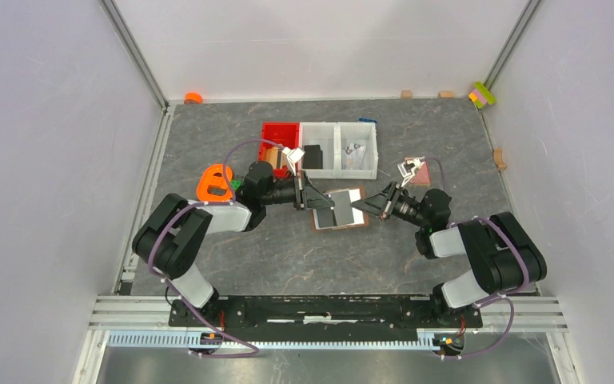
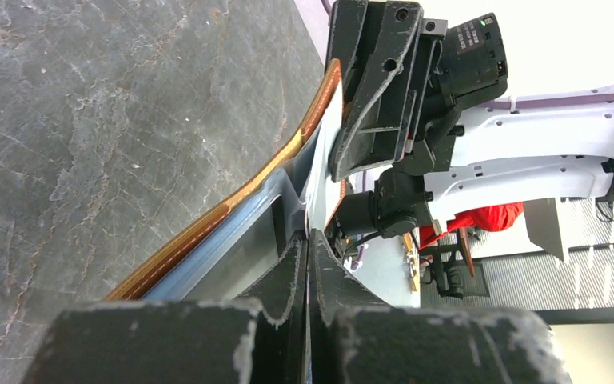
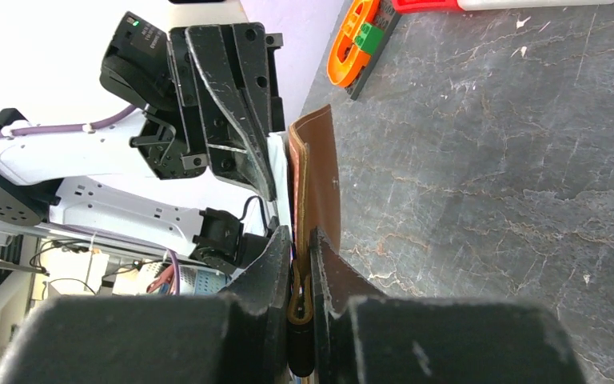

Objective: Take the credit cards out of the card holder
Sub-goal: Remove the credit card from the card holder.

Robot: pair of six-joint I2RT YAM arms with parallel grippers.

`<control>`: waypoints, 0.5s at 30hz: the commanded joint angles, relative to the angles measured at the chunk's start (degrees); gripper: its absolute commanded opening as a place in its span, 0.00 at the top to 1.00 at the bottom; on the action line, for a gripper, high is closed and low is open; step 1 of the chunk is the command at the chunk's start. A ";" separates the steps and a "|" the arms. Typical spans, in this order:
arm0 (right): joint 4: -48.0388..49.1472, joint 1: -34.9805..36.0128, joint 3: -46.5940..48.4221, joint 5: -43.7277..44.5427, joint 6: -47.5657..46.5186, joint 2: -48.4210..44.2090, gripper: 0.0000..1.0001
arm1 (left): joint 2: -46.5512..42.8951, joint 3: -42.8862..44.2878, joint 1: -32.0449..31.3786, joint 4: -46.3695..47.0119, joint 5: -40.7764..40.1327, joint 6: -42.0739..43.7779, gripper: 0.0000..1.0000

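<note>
A: Where do we log the wallet (image 1: 320, 220)?

B: Middle of the table (image 1: 288, 256), opened out, between our two arms. A grey card (image 1: 341, 206) sits on its pale lining.

A: Handling?

B: We'd call the card light, thin, stiff and slick. It should slide out if pulled straight, but could slip from a weak pinch. Only the free edge is there to grab. The wallet is soft leather. It bends, and it's light enough that we'd expect it to ride along with the card unless it's pinned.

A: So one arm holds, one pulls. Left gripper (image 2: 306, 244)?

B: Fingers pressed together, no gap showing. In the left wrist view a thin pale sheet runs right into the seam between them, so we read it as pinching the card's left edge.

A: Sure it's the card, not the lining?

B: Not fully. The edge is hidden by the fingers. Card is our best call.

A: Right gripper (image 3: 300, 268)?

B: Nearly closed, clamped on the wallet's right edge. Brown leather shows between the fingers in the right wrist view.
</note>
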 commanded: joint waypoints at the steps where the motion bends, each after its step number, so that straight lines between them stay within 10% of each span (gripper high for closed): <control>1: 8.17 -1.02 -0.84 0.99 2.77 0.67 1.00 | 1.68 0.34 0.87 1.47 0.92 -1.61 0.98; 7: 6.87 -1.03 -0.28 0.55 1.47 0.99 1.00 | 3.06 0.81 1.05 0.92 1.08 -1.86 0.98; 15: -10.93 2.34 4.39 1.31 -10.53 -1.72 0.63 | 4.12 0.81 1.05 3.82 2.05 -3.80 0.98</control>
